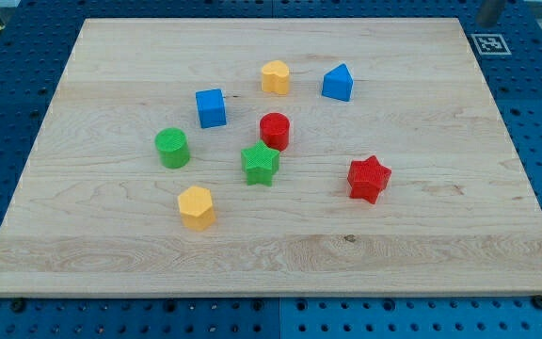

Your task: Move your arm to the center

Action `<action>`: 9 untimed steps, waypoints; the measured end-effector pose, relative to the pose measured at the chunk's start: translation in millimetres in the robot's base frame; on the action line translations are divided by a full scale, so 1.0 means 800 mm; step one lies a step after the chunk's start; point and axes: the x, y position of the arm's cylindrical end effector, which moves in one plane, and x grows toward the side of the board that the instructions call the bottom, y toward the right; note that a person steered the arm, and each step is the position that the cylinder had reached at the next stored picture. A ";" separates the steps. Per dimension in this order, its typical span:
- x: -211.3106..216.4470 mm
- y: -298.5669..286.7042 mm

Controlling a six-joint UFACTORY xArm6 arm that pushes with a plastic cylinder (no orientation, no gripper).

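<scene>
Board (111, 240) centre lies by the red cylinder (275, 130) and green star (261, 164); my tip is in view, just beyond the top right corner.

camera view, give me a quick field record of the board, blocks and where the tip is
surface: wooden board on blue pegboard
my tip: just beyond the board's top right corner
near centre: red cylinder, green star just below it
view's top: yellow block, blue wedge-like block
view's left: blue cube, green cylinder
view's bottom: yellow block
view's right: red star
</scene>
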 end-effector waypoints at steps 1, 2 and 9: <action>-0.001 0.000; -0.002 0.000; 0.160 -0.086</action>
